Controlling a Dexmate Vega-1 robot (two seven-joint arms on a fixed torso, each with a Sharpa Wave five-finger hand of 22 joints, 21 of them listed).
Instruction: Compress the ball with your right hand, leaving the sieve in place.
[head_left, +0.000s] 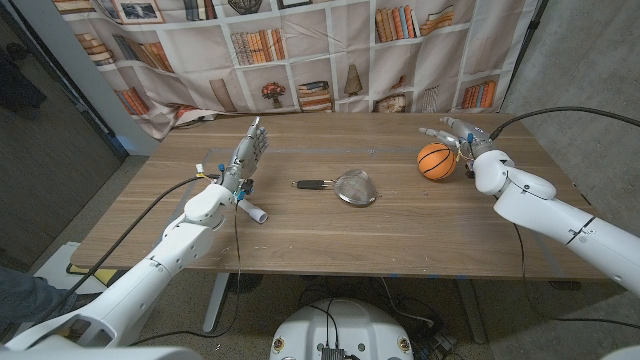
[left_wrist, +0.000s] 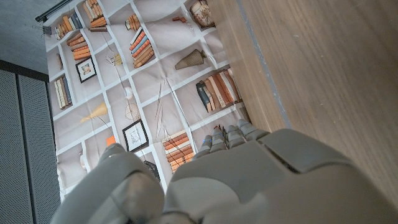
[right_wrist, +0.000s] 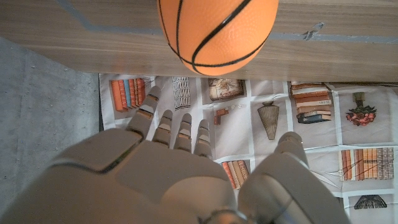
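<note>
A small orange ball (head_left: 435, 160) with black basketball lines sits on the wooden table (head_left: 400, 235) at the right. My right hand (head_left: 462, 135) is just behind and to the right of it, fingers apart, holding nothing; whether it touches the ball I cannot tell. In the right wrist view the ball (right_wrist: 216, 31) lies beyond my spread fingers (right_wrist: 177, 127), with a gap between. A metal sieve (head_left: 355, 187) with a dark handle lies at the table's middle, left of the ball. My left hand (head_left: 247, 155) hovers above the table's left side, fingers straight, holding nothing.
A small white cylinder (head_left: 256, 213) lies near my left wrist. A curtain printed with bookshelves (head_left: 330, 50) hangs behind the table's far edge. Bare wood lies between the sieve and the ball.
</note>
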